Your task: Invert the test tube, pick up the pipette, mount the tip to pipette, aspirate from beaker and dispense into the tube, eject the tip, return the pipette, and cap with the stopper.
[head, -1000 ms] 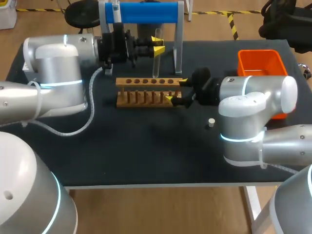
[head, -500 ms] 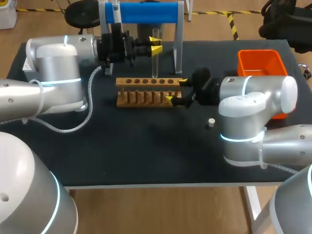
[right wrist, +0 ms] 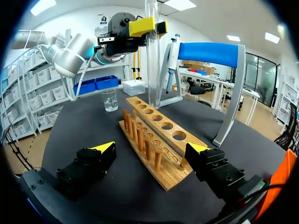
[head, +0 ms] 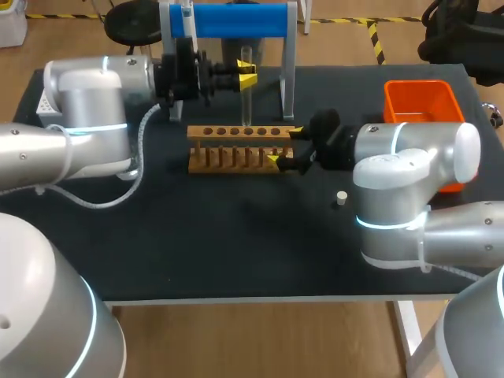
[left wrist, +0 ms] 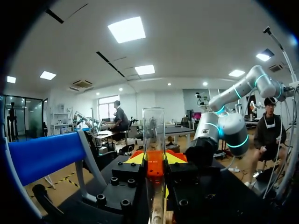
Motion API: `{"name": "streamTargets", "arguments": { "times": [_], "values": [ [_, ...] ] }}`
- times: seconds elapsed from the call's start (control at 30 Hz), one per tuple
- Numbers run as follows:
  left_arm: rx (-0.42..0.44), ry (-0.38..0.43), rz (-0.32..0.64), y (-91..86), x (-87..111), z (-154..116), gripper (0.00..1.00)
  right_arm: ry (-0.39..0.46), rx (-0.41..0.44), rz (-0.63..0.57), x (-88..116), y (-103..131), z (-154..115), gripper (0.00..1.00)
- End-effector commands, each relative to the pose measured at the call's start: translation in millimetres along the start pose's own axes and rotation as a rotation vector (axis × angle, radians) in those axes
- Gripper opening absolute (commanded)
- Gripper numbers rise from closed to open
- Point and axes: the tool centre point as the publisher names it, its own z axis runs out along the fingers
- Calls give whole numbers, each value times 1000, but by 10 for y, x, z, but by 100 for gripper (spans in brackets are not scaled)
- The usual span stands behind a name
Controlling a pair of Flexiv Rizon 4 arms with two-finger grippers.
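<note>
A clear test tube (head: pixel 246 98) hangs upright over the back row of holes in the wooden rack (head: pixel 236 150). My left gripper (head: pixel 246 76) is shut on the tube near its top. In the left wrist view the tube (left wrist: pixel 153 133) rises between the yellow fingertips (left wrist: pixel 135 159). My right gripper (head: pixel 284 146) stands open astride the rack's right end; the rack (right wrist: pixel 156 135) lies between its wide-spread fingers (right wrist: pixel 102 150). The pipette (right wrist: pixel 172 56) hangs on the blue-topped stand (head: pixel 228 20). A glass beaker (right wrist: pixel 110 100) stands beyond the rack. The small white stopper (head: pixel 341 198) sits on the mat.
An orange bin (head: pixel 421 98) stands at the back right, partly behind my right arm. The stand's legs (head: pixel 288 87) rise just behind the rack. A white box (head: pixel 43 102) shows at the far left behind my left arm.
My left gripper has shifted slightly to the left with the test tube still in it. The right arm has not moved.
</note>
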Motion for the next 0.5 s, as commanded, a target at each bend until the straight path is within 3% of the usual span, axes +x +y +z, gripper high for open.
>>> {"name": "streamTargets", "arguments": {
  "times": [0.03,0.5],
  "values": [
    [5,0,0,88,-32,36,0,-1,-2,-1,2,-7,0,100],
    [1,-6,-16,208,-95,35,0,-1,-2,-1,2,-7,0,100]
  ]
}}
